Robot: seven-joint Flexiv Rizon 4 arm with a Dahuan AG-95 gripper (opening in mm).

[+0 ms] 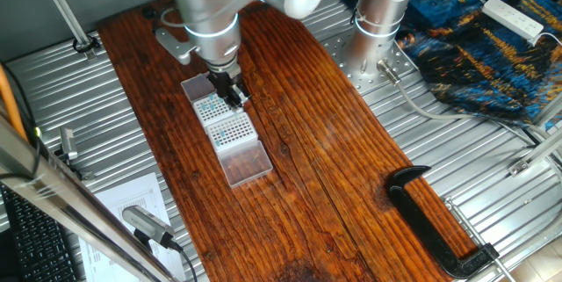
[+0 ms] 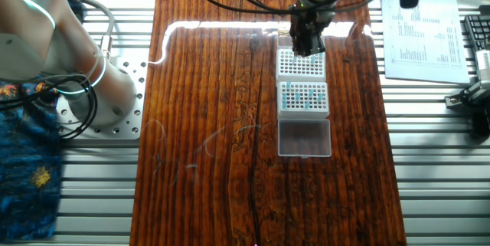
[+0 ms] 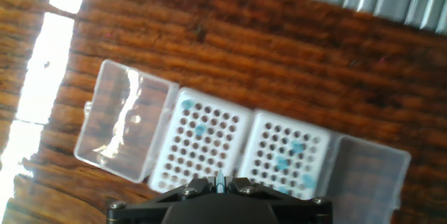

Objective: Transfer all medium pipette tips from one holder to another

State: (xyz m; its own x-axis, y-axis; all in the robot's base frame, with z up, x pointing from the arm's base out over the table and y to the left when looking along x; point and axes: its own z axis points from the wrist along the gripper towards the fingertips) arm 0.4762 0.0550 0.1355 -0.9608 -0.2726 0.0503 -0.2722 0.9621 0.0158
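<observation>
Wooden board [image 1: 334, 168]: long dark plank lying on a ribbed metal table [image 1: 492, 159], running from 11 o'clock to 5 o'clock in one fixed view.

Clear lid [image 3: 122, 123], hand view, 9 o'clock: open, flat on the board, hinged to the rack beside it.

Left rack [image 3: 202, 147], hand view, centre: white block of holes, touching the second rack. Two pipette tips [image 3: 200, 130] with blue tops show in it, toward its 11 o'clock corner.

Right rack [image 3: 290, 155], hand view, 3 o'clock of centre: same white block. Several blue tops sit in it, spread toward 5 o'clock. A second clear lid [image 3: 370, 175] lies open at its far side.

Gripper [image 3: 221, 181], hand view, 6 o'clock: black fingers [image 3: 241, 184] drawn close together, with a thin blue tip pinched in the narrow gap between them, above the near edge of the left rack. In the other fixed view the gripper [image 2: 308, 45] hangs over the rack at 12 o'clock of the row.

Black clamp [image 1: 435, 220], one fixed view, 4 o'clock: lying at the board's edge.

Printed sheet [image 2: 425, 35], the other fixed view, 2 o'clock: on the table, off the board.

Patterned blue cloth [image 1: 492, 49], one fixed view, 2 o'clock: on the table beside the arm's base [image 1: 373, 49].
</observation>
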